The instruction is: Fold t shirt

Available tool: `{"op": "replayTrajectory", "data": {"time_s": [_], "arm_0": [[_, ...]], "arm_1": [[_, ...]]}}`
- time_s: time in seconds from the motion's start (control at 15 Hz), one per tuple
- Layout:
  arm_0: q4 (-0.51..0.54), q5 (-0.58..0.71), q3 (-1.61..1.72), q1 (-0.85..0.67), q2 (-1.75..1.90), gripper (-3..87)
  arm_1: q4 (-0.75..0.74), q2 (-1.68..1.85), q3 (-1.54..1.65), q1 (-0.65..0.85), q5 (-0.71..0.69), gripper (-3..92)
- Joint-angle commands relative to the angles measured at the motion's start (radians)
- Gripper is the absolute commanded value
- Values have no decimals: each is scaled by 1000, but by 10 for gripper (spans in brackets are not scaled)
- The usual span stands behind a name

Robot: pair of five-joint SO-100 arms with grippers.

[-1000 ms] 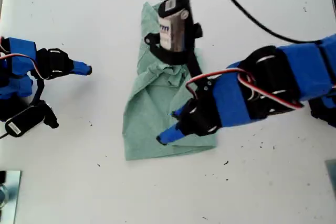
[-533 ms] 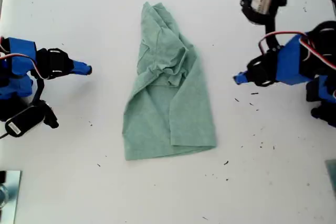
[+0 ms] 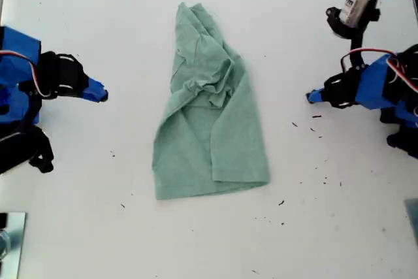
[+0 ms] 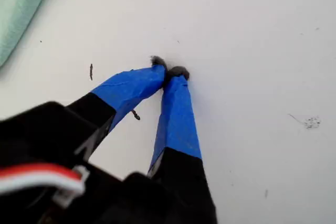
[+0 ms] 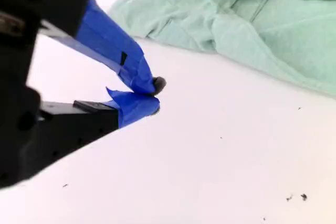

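The t shirt [image 3: 209, 135] lies flat on the white desk [image 3: 85, 227], about mid-frame in the exterior view. It is a long, narrow shape: the far end is tapered and bunched, wrinkles run through the middle, and the near end is wider and smoother with a folded layer on top. My first claw [image 4: 169, 72] has its blue-taped tips pressed together on nothing and sits over bare desk. In the exterior view it is at the right [image 3: 315, 96], well apart from the shirt, with small dark specks [image 3: 317, 117] on the desk just beside it. Only a corner of the shirt [image 4: 18, 3] shows in the first wrist view. My second claw [image 5: 153, 97] also has its tips together and holds nothing. In the exterior view it is at the left [image 3: 98, 91], off the cloth and pointing toward it. The second wrist view shows the crumpled part of the shirt [image 5: 252, 19] beyond the tips, not touching them.
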Motion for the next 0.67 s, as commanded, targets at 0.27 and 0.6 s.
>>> {"op": "replayTrajectory", "data": {"time_s": [0.27,0.6], "arm_0": [[285,-34,-920,264,-541,167],[275,-49,-842,284,-643,275]], "arm_1": [[-49,-2,17,17,-14,26],[-54,0,20,20,-14,26]]}}
